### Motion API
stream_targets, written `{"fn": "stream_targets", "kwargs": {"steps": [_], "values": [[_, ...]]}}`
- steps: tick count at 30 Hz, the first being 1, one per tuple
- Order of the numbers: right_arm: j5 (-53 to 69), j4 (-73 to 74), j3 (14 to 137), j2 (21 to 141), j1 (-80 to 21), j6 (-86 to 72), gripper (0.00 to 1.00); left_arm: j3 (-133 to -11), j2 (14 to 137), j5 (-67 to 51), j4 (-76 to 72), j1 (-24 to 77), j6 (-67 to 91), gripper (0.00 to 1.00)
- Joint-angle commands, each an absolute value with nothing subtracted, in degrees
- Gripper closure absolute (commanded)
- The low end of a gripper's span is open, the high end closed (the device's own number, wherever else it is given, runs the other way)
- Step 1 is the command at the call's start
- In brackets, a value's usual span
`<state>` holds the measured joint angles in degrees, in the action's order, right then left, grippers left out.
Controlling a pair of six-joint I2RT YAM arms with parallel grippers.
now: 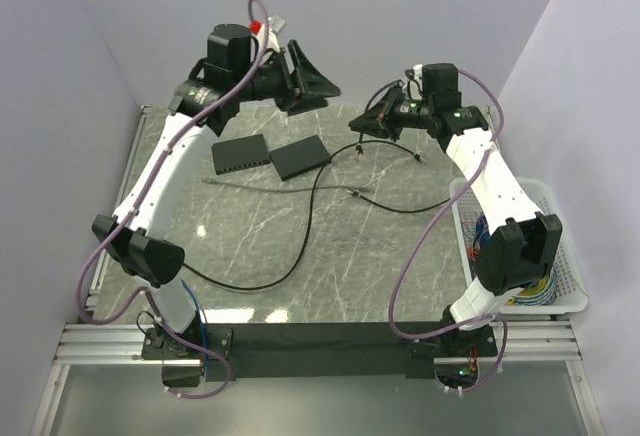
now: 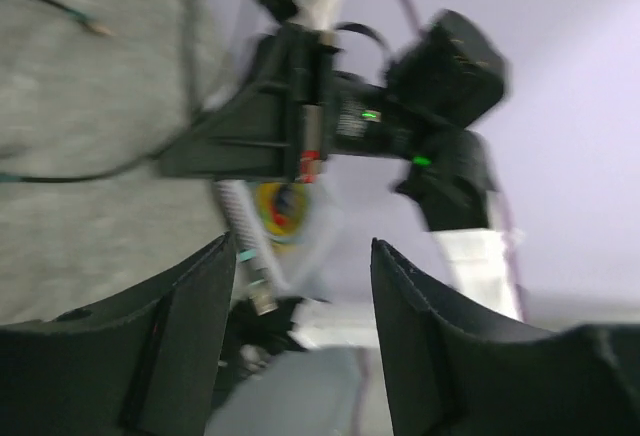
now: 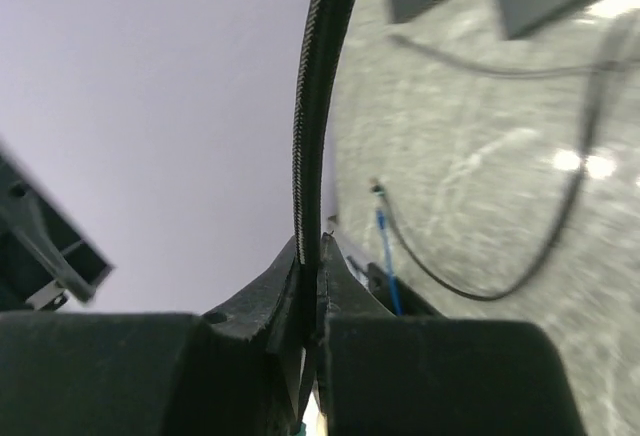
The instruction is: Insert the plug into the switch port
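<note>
Two flat black boxes lie at the back of the table. The left one, the switch (image 1: 240, 154), shows small sockets along its near edge. The other box (image 1: 300, 157) lies beside it. My right gripper (image 1: 358, 126) (image 3: 318, 241) is shut on a thin black braided cable (image 3: 310, 106) and holds it above the table, right of the boxes. The plug (image 2: 262, 299), a pale tip under a teal band, hangs below that gripper. My left gripper (image 1: 318, 96) (image 2: 303, 246) is open and empty, raised behind the boxes and facing the right gripper.
The long black cable (image 1: 300, 246) loops across the marble table. A thin blue cable (image 3: 385, 256) hangs at the left arm's base, and other loose cable ends (image 1: 355, 194) lie mid-table. A white basket (image 1: 565, 276) of cables stands at the right edge. Walls close in on three sides.
</note>
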<state>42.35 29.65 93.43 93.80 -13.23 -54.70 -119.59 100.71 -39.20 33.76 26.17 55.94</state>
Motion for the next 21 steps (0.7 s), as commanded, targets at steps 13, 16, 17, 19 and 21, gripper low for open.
{"fn": "stream_targets", "kwargs": {"steps": [13,16,17,19,21], "values": [[28.04,52.47,104.5,99.93,-13.18,-46.76,1.0,-129.91,100.99,9.84,65.13,42.71,34.1,0.42],[27.95,53.0,104.33,100.72,-13.53,-46.76,1.0,-128.67,100.72,8.44,62.85,43.94,33.14,0.42],[27.95,52.65,104.15,100.9,-13.71,-46.93,1.0,-128.58,100.9,8.18,62.58,44.12,32.87,0.42],[28.3,52.3,104.15,101.16,-13.97,-47.2,1.0,-128.85,101.77,7.21,62.58,44.65,32.0,0.42],[28.56,51.94,104.41,101.42,-14.15,-47.72,1.0,-128.76,102.3,6.16,62.32,45.17,31.29,0.43]]}}
